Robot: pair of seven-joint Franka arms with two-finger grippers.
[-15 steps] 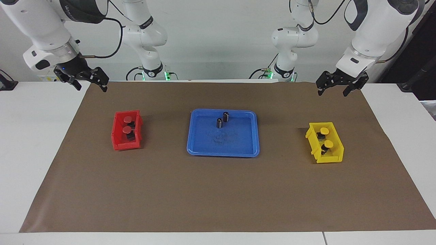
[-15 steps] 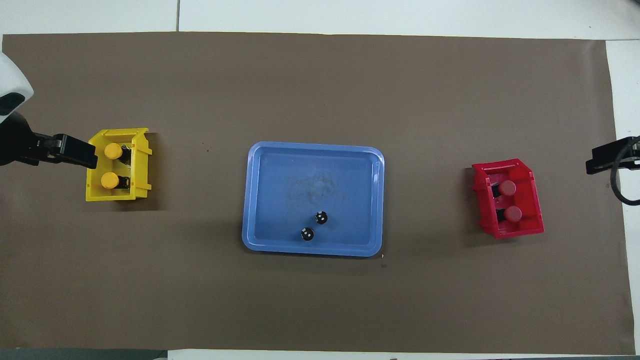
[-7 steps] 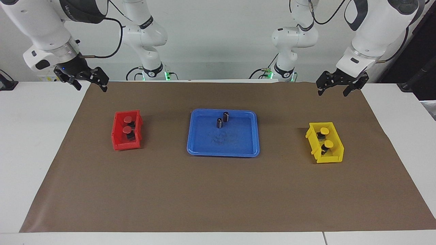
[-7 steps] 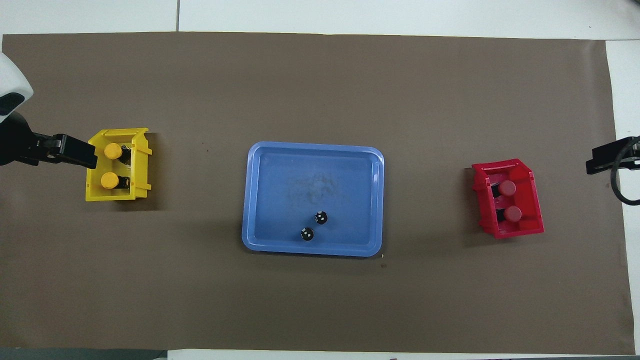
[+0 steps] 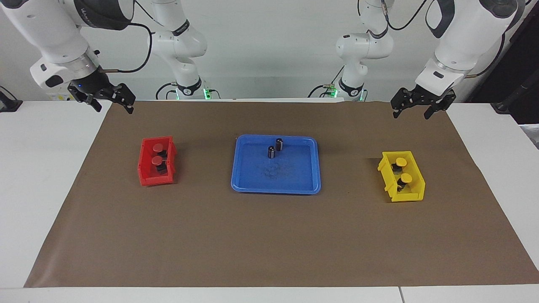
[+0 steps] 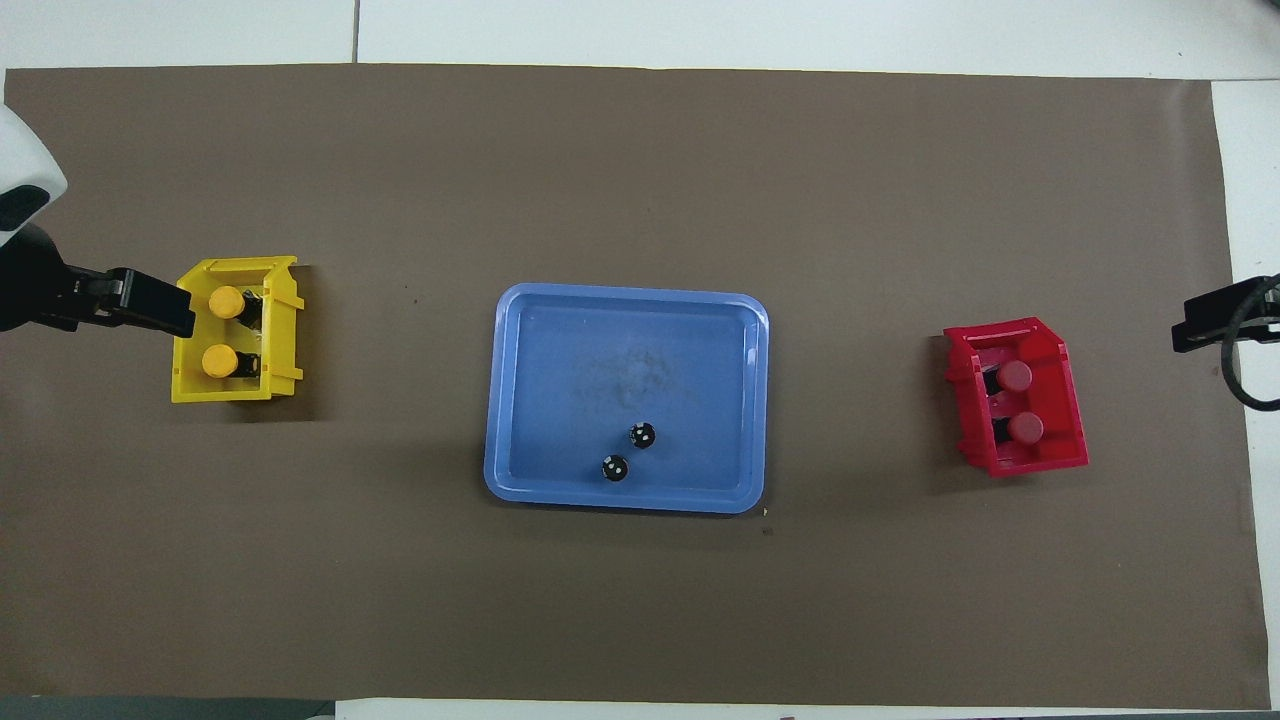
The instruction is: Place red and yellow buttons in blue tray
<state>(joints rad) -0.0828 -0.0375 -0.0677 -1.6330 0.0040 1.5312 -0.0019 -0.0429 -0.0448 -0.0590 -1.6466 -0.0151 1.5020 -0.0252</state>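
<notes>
No writing can be read on the bins or tray. The left gripper [image 5: 411, 108] and the right gripper [image 5: 110, 102] hang raised over the left and right ends of the brown-papered bench [image 5: 269, 235], fingers apart, both waiting. Two red buttons [image 5: 157, 154] sit in the red bin [image 5: 145, 174], two yellow buttons [image 5: 403, 169] in the yellow bin [image 5: 410, 195]. Between the bins, the blue tray [image 5: 276, 188] holds two dark cylinders [image 5: 275, 147].

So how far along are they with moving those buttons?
Nothing is done yet. Both red buttons sit in the red bin, both yellow buttons in the yellow bin. The blue tray holds only two dark cylinders. The left gripper and right gripper wait empty, open. All four remain.
</notes>
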